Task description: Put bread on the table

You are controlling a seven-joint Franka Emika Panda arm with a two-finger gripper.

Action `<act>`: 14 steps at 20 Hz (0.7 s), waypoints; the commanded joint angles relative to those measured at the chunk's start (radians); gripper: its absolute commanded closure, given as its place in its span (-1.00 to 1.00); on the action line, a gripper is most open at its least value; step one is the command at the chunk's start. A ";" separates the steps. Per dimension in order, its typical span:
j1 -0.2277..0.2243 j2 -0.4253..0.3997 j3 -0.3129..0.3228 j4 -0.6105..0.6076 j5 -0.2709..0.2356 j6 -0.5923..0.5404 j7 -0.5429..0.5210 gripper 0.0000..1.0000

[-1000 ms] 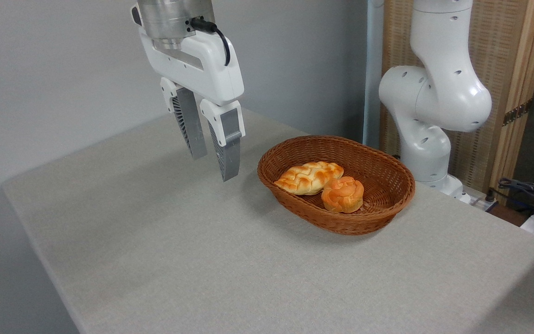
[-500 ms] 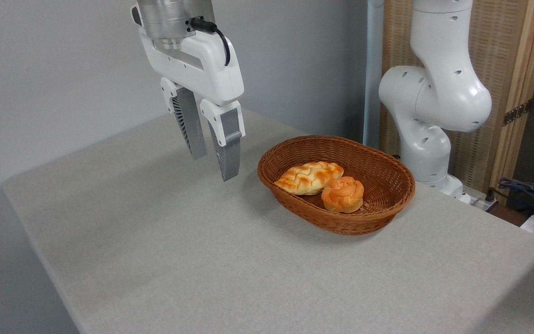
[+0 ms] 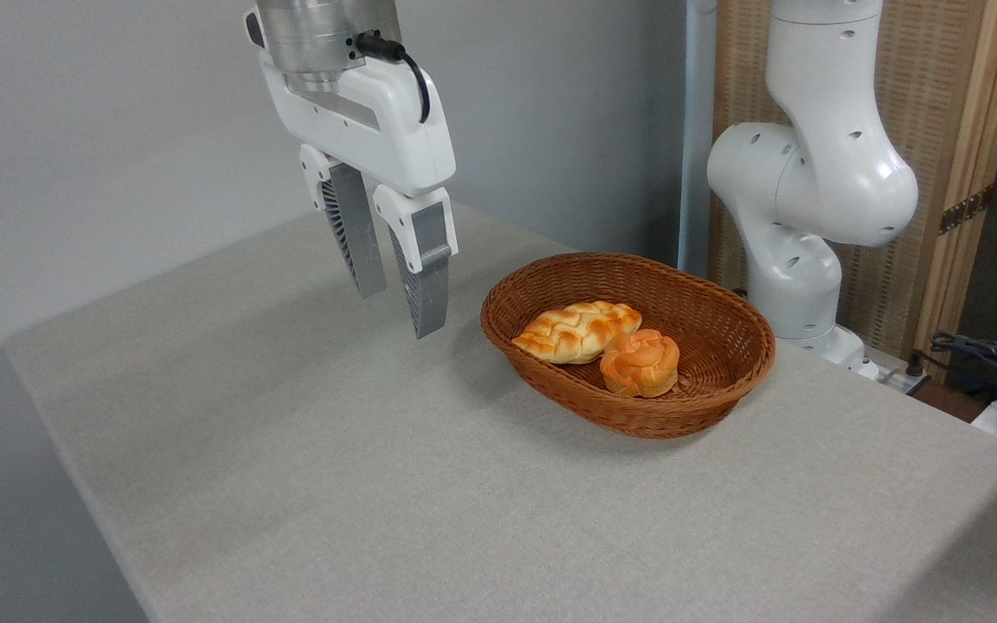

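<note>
The bread (image 3: 575, 332), a golden braided loaf with toasted ridges, lies inside the brown wicker basket (image 3: 706, 407), touching a small round orange bun (image 3: 640, 362) on its right. The basket stands on the grey-beige table (image 3: 334, 467). My gripper (image 3: 402, 311) hangs above the table to the left of the basket, well clear of the loaf. Its two grey fingers are apart and hold nothing.
The white arm's base and lower links (image 3: 810, 216) rise behind the basket at the right. A wooden screen (image 3: 966, 173) stands behind it. Cables and plugs (image 3: 992, 363) lie at the far right edge. A grey wall is at the back left.
</note>
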State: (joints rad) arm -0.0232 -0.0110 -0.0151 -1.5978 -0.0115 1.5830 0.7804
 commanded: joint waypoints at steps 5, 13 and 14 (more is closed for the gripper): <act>0.003 -0.104 0.009 -0.135 -0.015 0.043 0.010 -1.00; -0.032 -0.352 0.014 -0.499 -0.015 0.064 0.031 -1.00; -0.035 -0.374 0.014 -0.533 -0.015 0.064 0.031 -1.00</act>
State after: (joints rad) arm -0.0365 -0.2936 -0.0086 -1.9885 -0.0116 1.6068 0.7944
